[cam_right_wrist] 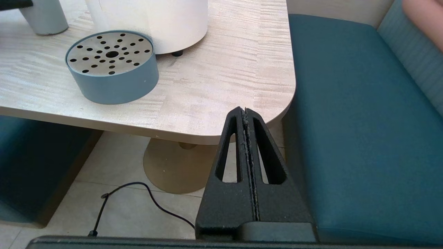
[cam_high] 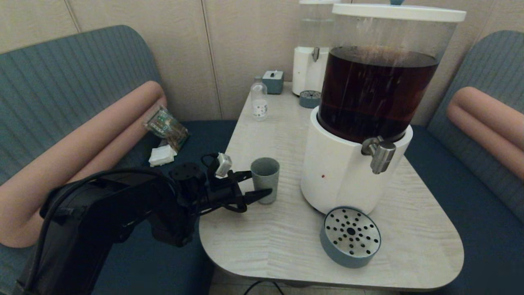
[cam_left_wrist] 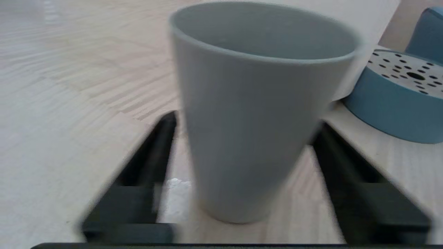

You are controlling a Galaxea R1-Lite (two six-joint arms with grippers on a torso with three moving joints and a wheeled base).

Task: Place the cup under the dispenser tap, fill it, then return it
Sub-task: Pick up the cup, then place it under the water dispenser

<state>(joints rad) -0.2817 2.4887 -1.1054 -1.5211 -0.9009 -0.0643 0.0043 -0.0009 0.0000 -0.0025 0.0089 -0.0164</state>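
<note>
At the table's near-left edge, the left gripper (cam_high: 258, 184) reaches in from the bench side with its fingers (cam_left_wrist: 152, 152) spread apart on either side of the cup (cam_high: 265, 179). The wrist view shows a black finger flanking each side of the tumbler's lower half, but whether they touch its wall cannot be told. The cup stands upright on the pale wood-grain table (cam_high: 286, 246), mouth open and empty, just left of the big dispenser's white base (cam_high: 339, 176).

Nearer the front edge, a round grey drip tray (cam_high: 351, 237) with a perforated metal top sits just beside the base. Above and behind the tray, the dispenser tap (cam_high: 380, 153) juts from the base, well right of the cup. The tank (cam_high: 376, 90) above holds dark brown liquid.

The right gripper (cam_right_wrist: 246, 114) hangs parked below the table's near-right corner, over the teal seat, with its fingers pressed together.

Farther back stand a small clear bottle (cam_high: 259, 100), a second drip tray (cam_high: 310, 98) and a clear-tank dispenser (cam_high: 313, 53) against the wall.
</note>
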